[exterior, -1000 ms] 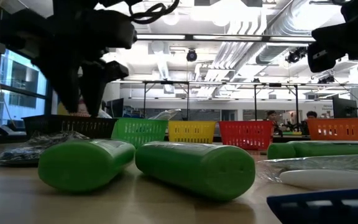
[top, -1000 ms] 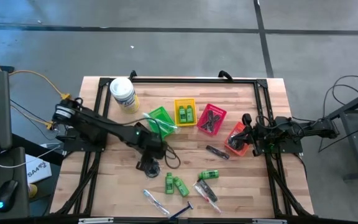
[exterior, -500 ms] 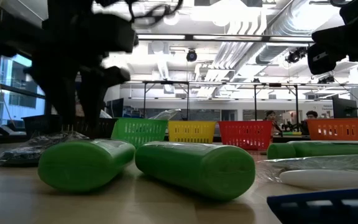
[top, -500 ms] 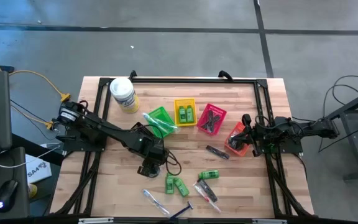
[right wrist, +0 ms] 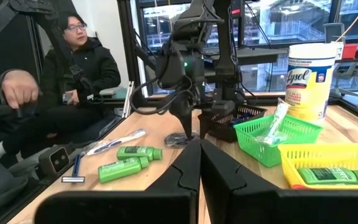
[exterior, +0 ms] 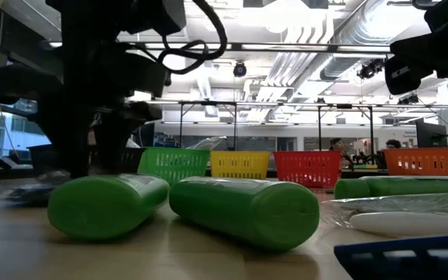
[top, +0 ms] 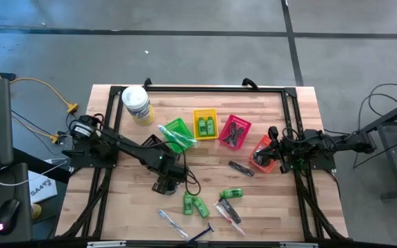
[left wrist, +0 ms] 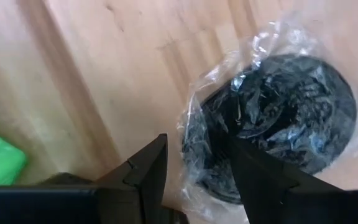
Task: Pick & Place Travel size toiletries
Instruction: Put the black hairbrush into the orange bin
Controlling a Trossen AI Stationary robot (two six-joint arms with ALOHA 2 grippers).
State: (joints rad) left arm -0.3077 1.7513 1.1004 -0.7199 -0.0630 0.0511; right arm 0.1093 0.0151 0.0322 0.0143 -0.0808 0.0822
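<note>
A dark coiled bundle (left wrist: 278, 118) in clear wrap lies flat on the wooden table, left of centre. My left gripper (left wrist: 197, 146) points down over it, open; one finger stands over the coil and the other over bare wood beside the wrap's edge. In the high view the gripper (top: 167, 184) hides the bundle. Two green mini bottles (top: 194, 204) lie side by side near the front, a third (top: 231, 193) a little farther right. My right gripper (right wrist: 199, 158) waits shut, level, at the table's right edge by the orange basket (top: 262, 153). My left gripper comes at the wrapped bundle from above, its fingers (left wrist: 247, 168) astride the coil's rim (left wrist: 194, 134). I cannot tell whether they touch the wrap. The bundle lies flat on the table.
A row of baskets stands across the middle: black (right wrist: 229, 121), green (top: 178, 133), yellow (top: 206, 123), pink (top: 235, 131). A white tub (top: 137, 104) lies at the back left. A comb (top: 241, 168), toothbrushes in clear wrap (top: 169, 222) and a razor (top: 202, 233) lie toward the front. A person (right wrist: 73, 68) sits beyond the table.
My left gripper has come down toward the coiled bundle, its fingers still apart. The bundle has stayed in place.
</note>
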